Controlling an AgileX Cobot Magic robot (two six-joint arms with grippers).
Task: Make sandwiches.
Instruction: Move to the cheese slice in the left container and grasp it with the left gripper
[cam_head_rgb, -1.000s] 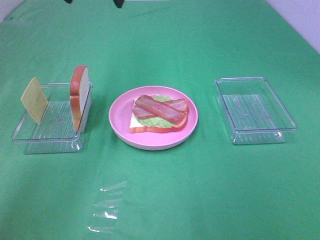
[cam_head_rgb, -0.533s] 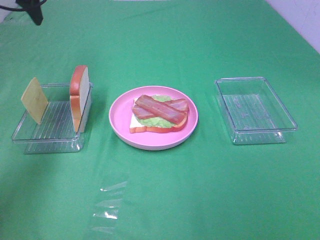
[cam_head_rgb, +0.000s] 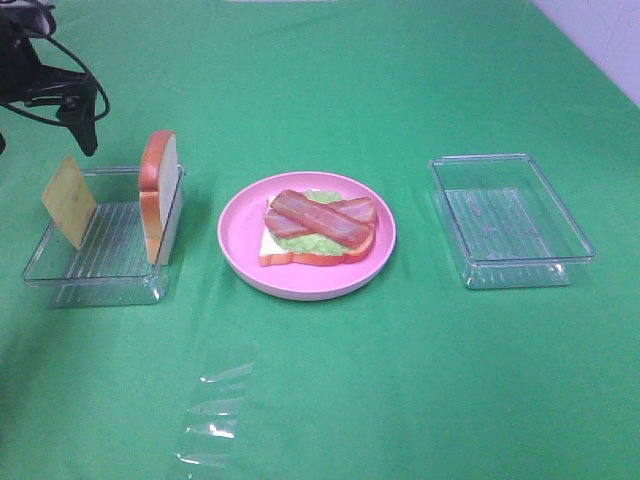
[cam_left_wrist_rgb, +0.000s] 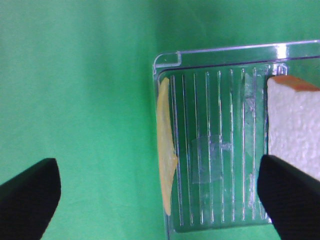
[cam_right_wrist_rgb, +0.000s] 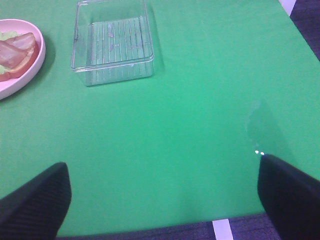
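- The half-built sandwich (cam_head_rgb: 318, 228) lies on the round pink plate (cam_head_rgb: 236, 250) in the middle of the green cloth (cam_head_rgb: 400, 380). It is one white bread slice with an orange-brown crust, green lettuce on that, and two reddish-brown bacon strips crossed on top.
- The yellow cheese slice (cam_head_rgb: 68, 200) stands on edge, tilted, at the left end of the clear ribbed left tray (cam_head_rgb: 100, 272), left of the plate.
- A second bread slice (cam_head_rgb: 158, 195) stands upright against the same tray's right wall, well apart from the cheese.
- The left gripper (cam_left_wrist_rgb: 159, 200) hangs above the far-left corner of that tray, fingers spread wide and holding nothing. Its wrist view looks down on the cheese edge-on between the two fingers (cam_left_wrist_rgb: 27, 200), with the upright bread near one of them.
- The right gripper (cam_right_wrist_rgb: 162, 197) is out of the high view. Its wrist view shows both fingers (cam_right_wrist_rgb: 290, 195) spread wide over bare cloth, gripping nothing.
- The clear right tray (cam_head_rgb: 510, 262) sits right of the plate, apart from it.
- A crumpled piece of clear film (cam_head_rgb: 215, 410) lies on the cloth near the front edge.
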